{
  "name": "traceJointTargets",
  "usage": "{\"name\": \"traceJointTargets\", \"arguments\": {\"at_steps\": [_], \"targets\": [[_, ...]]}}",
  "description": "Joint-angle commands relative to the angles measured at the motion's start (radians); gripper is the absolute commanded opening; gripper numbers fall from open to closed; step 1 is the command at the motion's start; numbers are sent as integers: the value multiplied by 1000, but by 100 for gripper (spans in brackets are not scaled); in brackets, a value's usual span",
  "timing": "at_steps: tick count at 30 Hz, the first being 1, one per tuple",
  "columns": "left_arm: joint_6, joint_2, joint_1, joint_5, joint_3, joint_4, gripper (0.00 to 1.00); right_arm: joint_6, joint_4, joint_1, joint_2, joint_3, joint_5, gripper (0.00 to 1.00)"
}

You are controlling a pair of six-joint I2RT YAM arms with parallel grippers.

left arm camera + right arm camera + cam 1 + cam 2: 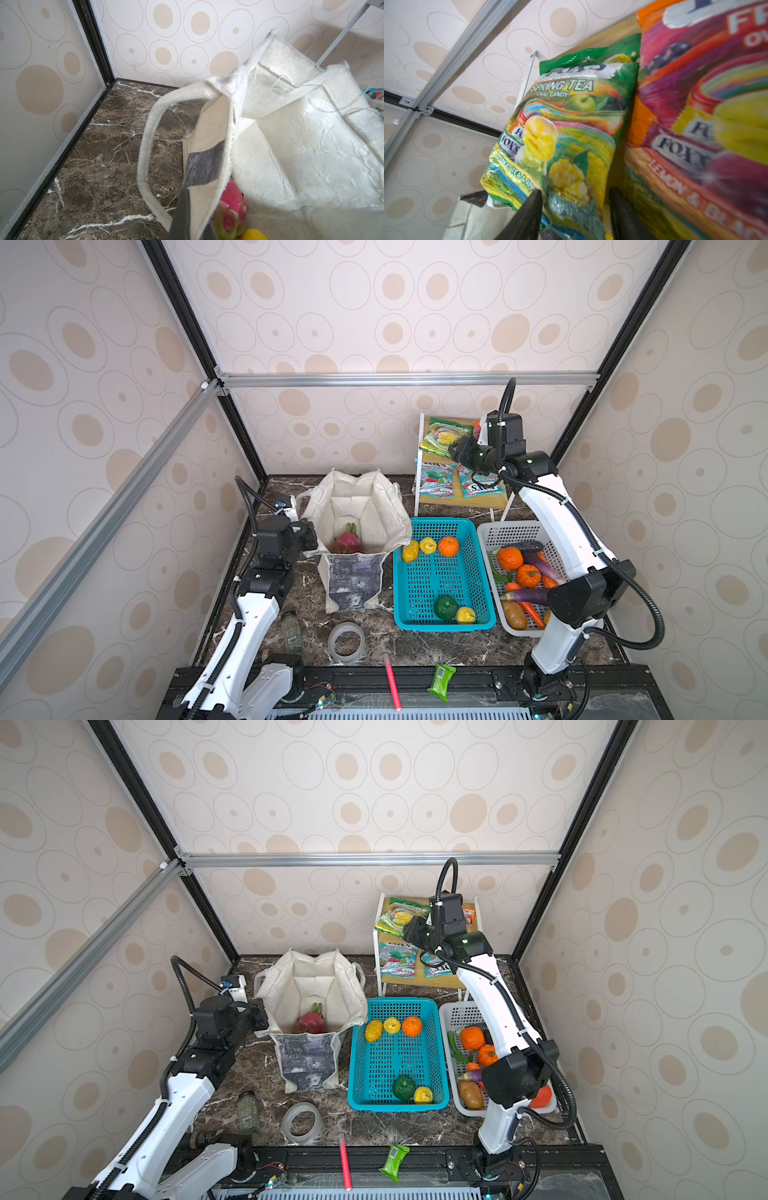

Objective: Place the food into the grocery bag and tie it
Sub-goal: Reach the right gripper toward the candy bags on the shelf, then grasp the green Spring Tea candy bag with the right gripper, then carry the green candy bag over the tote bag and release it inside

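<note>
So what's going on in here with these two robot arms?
They are packing toy groceries into a canvas grocery bag. The left gripper is pinched shut on the bag's rim, and a pink dragon fruit already lies inside. The right gripper is up at the small wooden shelf, jaws open either side of a green Spring Tea candy packet. Most fruit and vegetables sit in the teal basket and the white basket.
</note>
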Motion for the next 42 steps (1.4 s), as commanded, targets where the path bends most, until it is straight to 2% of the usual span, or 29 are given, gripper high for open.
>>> {"name": "traceJointTargets", "arguments": {"at_steps": [1,4,7,9,17,29,35,42], "targets": [[-2,-6,7,-4,17,29,0,21,-4,-8,15,28,-36,36],[-4,-10,8,-3,16,29,0,17,-5,-6,15,39,-39,16],[-3,-13,7,0,16,29,0,-3,-34,-7,11,73,-51,4],[-2,-18,8,6,17,30,0,-16,-53,-7,4,96,-71,1],[1,-40,7,13,10,41,0,-44,-84,7,-37,135,-169,0],[7,-31,7,17,15,33,0,-129,-142,71,-128,182,-159,0],[8,-32,6,12,16,31,0,-139,-140,129,-175,172,-137,0],[9,-26,6,12,16,29,0,-162,-99,276,-226,107,-81,0]]}}
